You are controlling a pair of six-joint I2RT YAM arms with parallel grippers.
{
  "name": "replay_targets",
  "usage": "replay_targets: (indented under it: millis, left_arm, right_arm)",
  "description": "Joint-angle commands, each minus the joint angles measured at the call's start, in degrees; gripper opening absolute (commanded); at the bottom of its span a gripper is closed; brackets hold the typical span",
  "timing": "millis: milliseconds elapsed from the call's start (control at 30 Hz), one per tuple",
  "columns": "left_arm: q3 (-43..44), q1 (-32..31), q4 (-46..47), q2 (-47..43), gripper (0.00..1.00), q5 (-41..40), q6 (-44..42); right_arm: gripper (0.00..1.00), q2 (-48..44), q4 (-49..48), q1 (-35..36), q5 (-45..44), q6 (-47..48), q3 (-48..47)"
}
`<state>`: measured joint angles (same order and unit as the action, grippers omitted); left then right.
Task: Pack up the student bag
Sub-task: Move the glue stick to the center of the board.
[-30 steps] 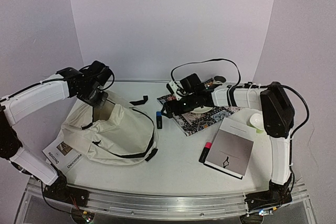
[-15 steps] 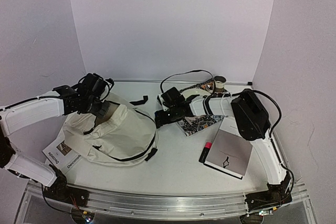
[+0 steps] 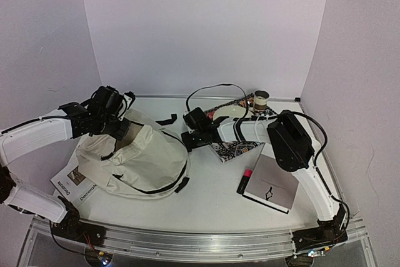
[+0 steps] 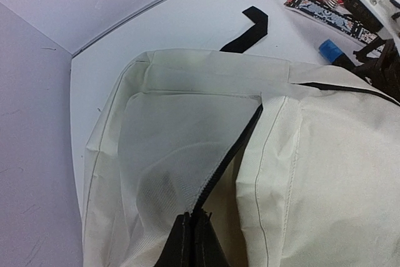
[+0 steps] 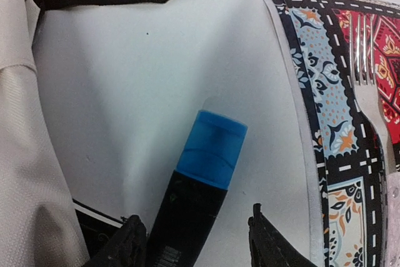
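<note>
The cream student bag [image 3: 147,157] lies on its side at the left of the table, its mouth facing the back left. My left gripper [image 3: 120,128] is shut on the black zipper edge of the bag's opening [image 4: 215,173] and holds it up; the pale lining [image 4: 169,154] shows inside. My right gripper [image 3: 190,139] is low on the table just right of the bag, jaws open on either side of a black marker with a blue cap [image 5: 203,173]. The marker lies flat and leans toward the left finger [image 5: 122,245].
A patterned placemat [image 3: 240,148] with a fork [image 5: 369,92] and a white plate [image 3: 228,112] lies behind the right arm. A cup [image 3: 260,100], a grey notebook [image 3: 275,182], a pink marker [image 3: 244,181], a booklet [image 3: 78,187] under the bag and a loose black strap [image 3: 165,119] are also there.
My right gripper has moved left and down from over the placemat to straddle the blue-capped marker beside the bag. My left gripper has shifted slightly, still holding the bag's edge.
</note>
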<state>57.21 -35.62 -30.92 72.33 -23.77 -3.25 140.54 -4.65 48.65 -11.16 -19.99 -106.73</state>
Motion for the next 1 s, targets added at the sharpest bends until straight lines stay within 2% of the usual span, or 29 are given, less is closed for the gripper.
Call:
replay_targets:
  millis: [0,133,300,400,600,700,800,967]
  left_arm:
    - [0.33,0.20,3.32,-3.11,0.00,2.97,-0.84]
    - [0.37,0.19,3.33,-4.28,0.00,3.94,-1.06]
    - [0.52,0.19,3.34,-5.94,0.00,5.59,-1.05]
    - [0.55,0.19,3.31,-6.49,0.00,6.71,-0.99]
    - [0.91,0.20,3.28,-5.62,0.00,10.20,-1.43]
    - [1.29,0.20,3.23,-5.51,0.00,12.55,-1.57]
    - [1.41,0.20,3.24,-5.97,0.00,12.84,-1.64]
    - [1.09,0.17,3.23,-5.89,0.00,12.25,-1.71]
  right_arm:
    - [0.44,-4.58,7.92,0.33,-4.91,-1.90,9.25]
    - [0.31,-9.88,9.76,1.69,-4.65,-3.07,16.95]
    - [0.08,-18.61,11.05,4.33,-5.56,-4.75,29.25]
    - [0.00,-23.58,11.18,5.71,-5.16,-5.19,34.90]
    - [0.00,-32.37,14.31,8.91,-2.01,-8.84,43.42]
    - [0.05,-34.51,19.68,10.99,-1.33,-11.43,45.22]
    - [0.13,-35.08,25.14,12.62,-0.25,-13.32,45.69]
    - [0.31,-34.51,30.90,13.32,-0.42,-12.80,43.04]
